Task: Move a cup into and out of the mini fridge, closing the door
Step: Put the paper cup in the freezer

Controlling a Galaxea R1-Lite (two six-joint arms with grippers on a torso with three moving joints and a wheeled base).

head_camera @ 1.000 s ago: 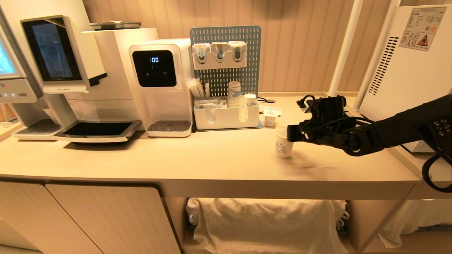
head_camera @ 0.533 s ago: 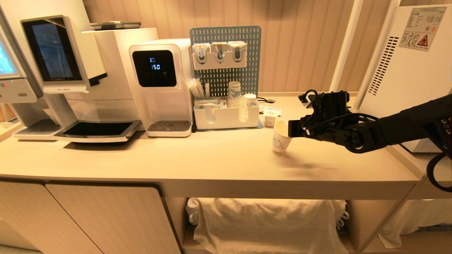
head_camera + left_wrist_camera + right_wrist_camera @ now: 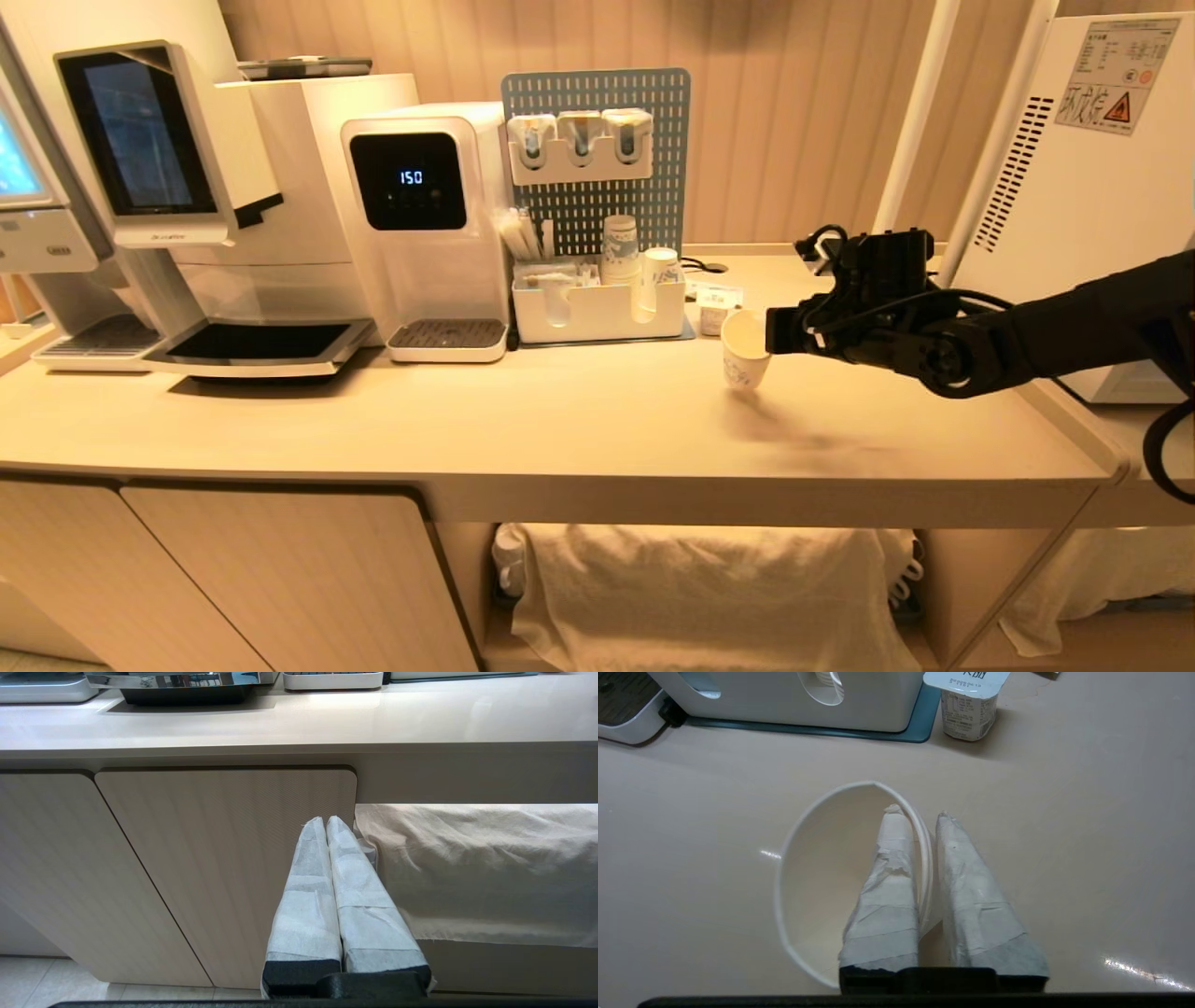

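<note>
Our right gripper [image 3: 920,814] pinches the rim of the cup [image 3: 822,877], one taped finger inside the mouth and the other outside against the wall, so the paper is squeezed slightly out of round. In the head view the cup [image 3: 744,349] hangs at the tip of that gripper [image 3: 771,333], tilted with its mouth leaning toward the arm; its base looks just clear of the surface [image 3: 523,420], though we cannot be sure from this angle. The black arm reaches in level from the right edge of the scene.

Just behind the cup stands a small creamer tub [image 3: 714,314] with a flat lid, and to its left a white organizer tray [image 3: 597,313] holds a stack of patterned cups [image 3: 619,248] in front of a blue pegboard [image 3: 597,140]. Further left are a white water dispenser [image 3: 425,224] with a dark display and a coffee machine [image 3: 233,205]. A tall white appliance [image 3: 1074,187] with vent slots and a warning sticker stands at the far right; we cannot tell from here whether it is the fridge, and no door shows.

Our left gripper [image 3: 325,820] hangs below the surface edge in front of a cabinet door [image 3: 224,858], its two wrapped fingers pressed together on nothing, beside a pale cloth [image 3: 476,868] draped over the open shelf.
</note>
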